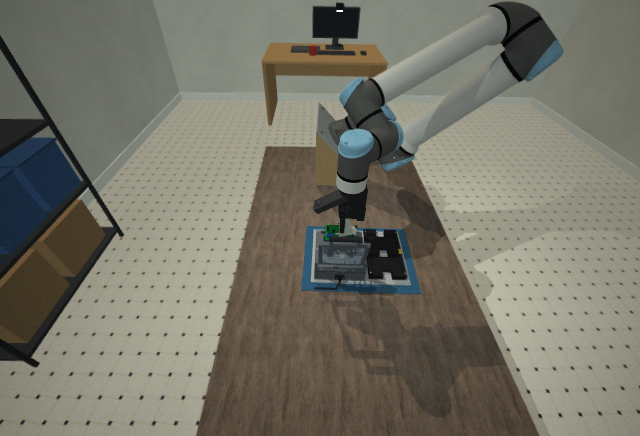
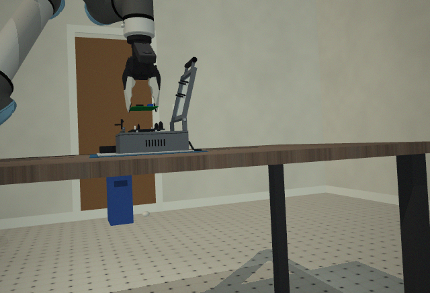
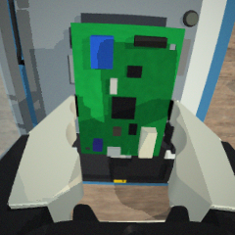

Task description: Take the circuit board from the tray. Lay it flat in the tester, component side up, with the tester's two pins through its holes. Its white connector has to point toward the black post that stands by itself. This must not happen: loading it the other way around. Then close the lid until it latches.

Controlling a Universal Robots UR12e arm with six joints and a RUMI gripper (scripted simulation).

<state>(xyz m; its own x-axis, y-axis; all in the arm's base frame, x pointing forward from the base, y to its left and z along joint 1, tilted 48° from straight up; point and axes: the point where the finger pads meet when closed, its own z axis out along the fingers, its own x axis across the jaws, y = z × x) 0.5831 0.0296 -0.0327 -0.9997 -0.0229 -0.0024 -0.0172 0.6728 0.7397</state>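
My gripper [image 1: 345,231] [image 2: 142,108] [image 3: 122,99] is shut on the green circuit board [image 1: 330,228] [image 3: 128,88] by its two long edges. The board is about level, component side up, above the grey tester [image 1: 341,272] [image 2: 152,142], with a gap beneath it in the exterior view. Its white connector [image 3: 147,143] is at the board's lower right in the wrist view, on the side toward the black trays [image 1: 382,245] [image 3: 127,168]. The tester's lid [image 2: 189,94] stands open, tilted slightly back. The board hides the tester's pins in the wrist view. I cannot tell which post is the lone one.
A round dark knob [image 3: 190,19] shows beside the board's upper right corner in the wrist view. The tester and trays sit on a blue mat [image 1: 307,271]. A black cable [image 1: 330,287] leaves the tester's near side. The raised lid stands close beside my gripper.
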